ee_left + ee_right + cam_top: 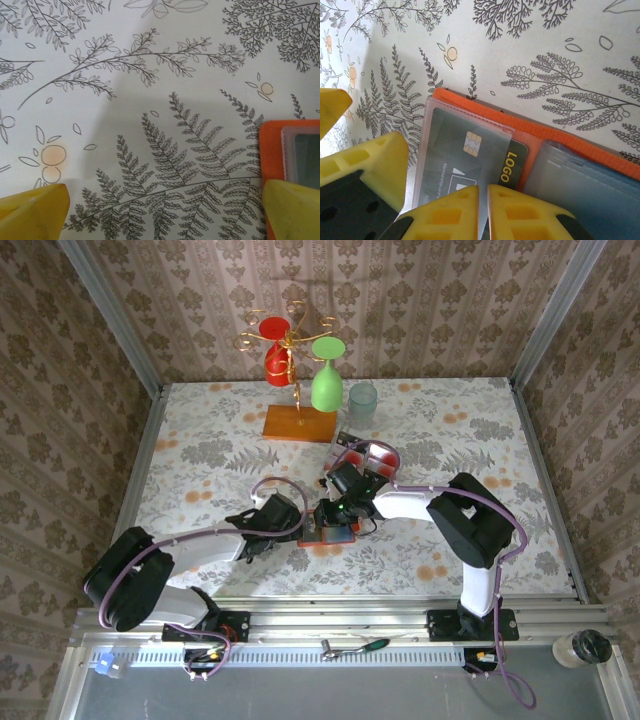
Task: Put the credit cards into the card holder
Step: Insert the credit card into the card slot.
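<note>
The orange card holder [332,533] lies open on the patterned table between both grippers; its orange rim [530,127] frames clear plastic sleeves. A dark card [465,150] with a gold chip and a yellow "LOGO" sits mostly inside the left sleeve. My right gripper [483,200] is shut to a thin slit, its tips at that card's near edge; I cannot tell if anything is pinched. My left gripper [165,210] stands open over bare tablecloth just left of the holder's corner [272,145]; one of its fingers [375,170] is beside the holder. Loose red-and-white credit cards [372,452] lie behind the right arm.
A gold glass rack on an orange wooden base [300,423] stands at the back with a red glass [276,358] and a green glass [327,380]; a clear glass [362,405] is next to it. A tool [352,646] lies on the front rail.
</note>
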You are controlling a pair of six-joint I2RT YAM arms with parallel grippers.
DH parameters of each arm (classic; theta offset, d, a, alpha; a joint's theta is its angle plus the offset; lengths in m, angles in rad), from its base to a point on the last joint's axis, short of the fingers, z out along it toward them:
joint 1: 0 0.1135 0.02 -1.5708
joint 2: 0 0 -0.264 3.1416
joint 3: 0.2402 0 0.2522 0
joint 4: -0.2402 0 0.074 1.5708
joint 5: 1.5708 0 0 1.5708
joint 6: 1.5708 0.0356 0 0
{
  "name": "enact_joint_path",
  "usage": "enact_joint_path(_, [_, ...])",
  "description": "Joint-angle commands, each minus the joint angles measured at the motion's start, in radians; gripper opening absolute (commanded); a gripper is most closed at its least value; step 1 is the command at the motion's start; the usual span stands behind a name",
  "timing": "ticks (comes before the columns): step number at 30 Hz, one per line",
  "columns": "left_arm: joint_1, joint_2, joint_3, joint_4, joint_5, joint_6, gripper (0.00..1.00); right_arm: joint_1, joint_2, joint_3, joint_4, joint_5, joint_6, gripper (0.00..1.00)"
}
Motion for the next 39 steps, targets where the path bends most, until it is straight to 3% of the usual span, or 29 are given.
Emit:
enact_joint_path(1, [-0.003,0.019,-0.005,-0.010,-0.010,-0.027,1.00,-0.004,-0.041,0.023,-0.025,0.003,-0.008,0.16])
enact_joint_path(15, [-0.002,0.067,-0.001,-0.035,-0.038,-0.024,1.00,-0.015,-0.058,0.027,-0.113,0.080,-0.077,0.11])
enact_joint_path(23, [-0.001,0.093,0.004,-0.020,-0.029,-0.009,1.00,-0.013,0.012,0.065,-0.106,0.056,-0.075,0.03])
enact_joint_path(39, [0.001,0.092,0.020,-0.008,-0.019,0.016,1.00,0.002,0.072,0.098,-0.094,0.007,-0.051,0.02])
